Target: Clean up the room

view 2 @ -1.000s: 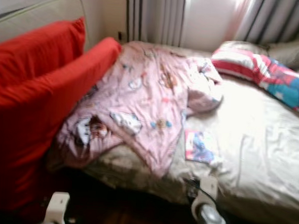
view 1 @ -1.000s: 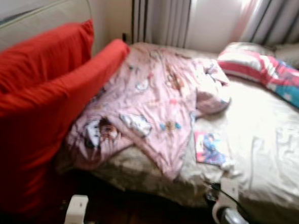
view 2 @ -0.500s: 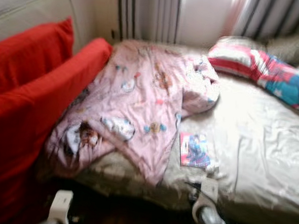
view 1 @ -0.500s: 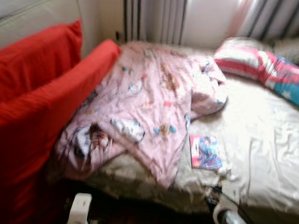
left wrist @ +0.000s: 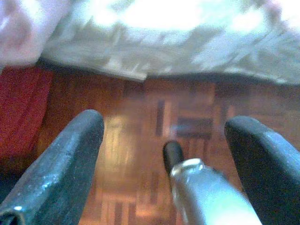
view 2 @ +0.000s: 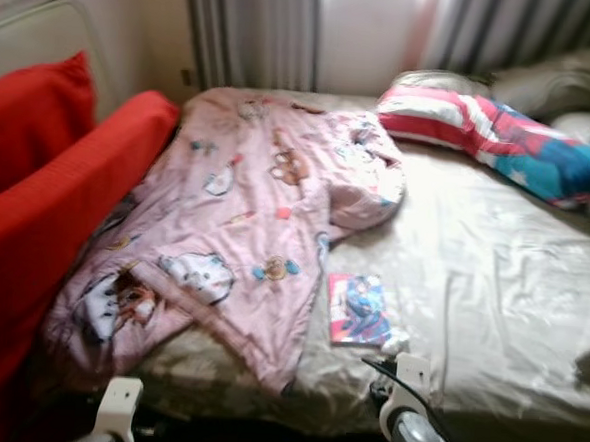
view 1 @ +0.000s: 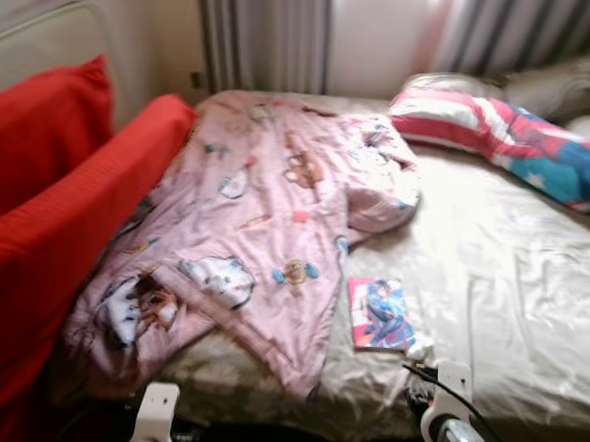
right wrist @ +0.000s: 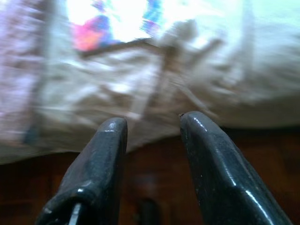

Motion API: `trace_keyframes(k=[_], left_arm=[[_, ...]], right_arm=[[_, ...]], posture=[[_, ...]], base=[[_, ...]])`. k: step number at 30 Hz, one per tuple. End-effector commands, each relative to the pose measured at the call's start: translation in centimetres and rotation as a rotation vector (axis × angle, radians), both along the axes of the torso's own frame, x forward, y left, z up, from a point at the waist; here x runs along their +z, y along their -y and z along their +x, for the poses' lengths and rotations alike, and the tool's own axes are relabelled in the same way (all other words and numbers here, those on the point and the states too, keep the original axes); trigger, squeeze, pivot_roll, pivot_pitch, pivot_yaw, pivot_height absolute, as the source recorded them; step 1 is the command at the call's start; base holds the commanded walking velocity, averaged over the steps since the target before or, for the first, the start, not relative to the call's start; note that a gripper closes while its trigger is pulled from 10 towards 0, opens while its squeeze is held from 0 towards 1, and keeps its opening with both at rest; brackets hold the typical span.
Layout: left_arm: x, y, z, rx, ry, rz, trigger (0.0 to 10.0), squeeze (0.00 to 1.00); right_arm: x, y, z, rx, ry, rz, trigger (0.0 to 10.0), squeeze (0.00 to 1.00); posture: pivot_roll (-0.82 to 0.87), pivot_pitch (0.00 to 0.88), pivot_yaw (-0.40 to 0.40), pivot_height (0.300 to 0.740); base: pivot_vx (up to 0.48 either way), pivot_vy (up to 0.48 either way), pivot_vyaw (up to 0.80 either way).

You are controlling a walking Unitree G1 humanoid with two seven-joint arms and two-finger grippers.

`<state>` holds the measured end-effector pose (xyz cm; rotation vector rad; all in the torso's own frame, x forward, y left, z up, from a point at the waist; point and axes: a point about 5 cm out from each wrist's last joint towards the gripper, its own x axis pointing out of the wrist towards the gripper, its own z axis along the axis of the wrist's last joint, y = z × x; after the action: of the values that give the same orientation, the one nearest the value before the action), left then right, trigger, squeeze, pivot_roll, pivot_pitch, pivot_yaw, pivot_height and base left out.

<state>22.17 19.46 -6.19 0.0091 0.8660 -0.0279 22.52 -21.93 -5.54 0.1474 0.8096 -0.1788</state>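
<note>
View has swung right since a second ago, robot nearing bed [view 1: 531,286]. Pink blanket [view 1: 265,219] crumpled at 10 o'clock, book [view 1: 379,313] at 12. Left gripper [left wrist: 164,154] spread wide, right gripper [right wrist: 152,140] parted, both empty.

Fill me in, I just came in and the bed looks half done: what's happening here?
Nothing is being handled yet. The robot stands at the edge of the bed with both arms low. The left gripper is open above the wooden floor, and the right gripper is open, aimed at the bed's edge. A pink blanket lies rumpled across the sheet, a small book beside it, and a striped pillow at the head.
</note>
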Motion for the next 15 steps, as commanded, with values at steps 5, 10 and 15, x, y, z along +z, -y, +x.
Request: trace_keyframes(k=[5, 10, 15], left_arm=[[-0.76, -0.94, -1.53, 0.016, -0.046, 0.021, 10.0, 0.0], [-0.8, -0.98, -1.61, 0.029, -0.047, 0.013, 10.0, 0.0], [-0.82, -0.95, -1.66, 0.036, -0.041, 0.002, 10.0, 0.0]], right_arm=[[0.33, -0.61, 0.69, 0.001, 0.027, 0.013, 10.0, 0.0], [0.3, -0.69, 0.66, 0.001, 0.029, 0.017, 10.0, 0.0], [0.27, -0.73, 0.62, 0.001, 0.031, 0.018, 10.0, 0.0]], posture=[[0.0, 0.0, 0.022, 0.74], [-0.02, 0.0, 0.028, 0.74], [-0.02, 0.0, 0.029, 0.74]], base=[[0.0, 0.0, 0.0], [0.0, 0.0, 0.0], [0.0, 0.0, 0.0]])
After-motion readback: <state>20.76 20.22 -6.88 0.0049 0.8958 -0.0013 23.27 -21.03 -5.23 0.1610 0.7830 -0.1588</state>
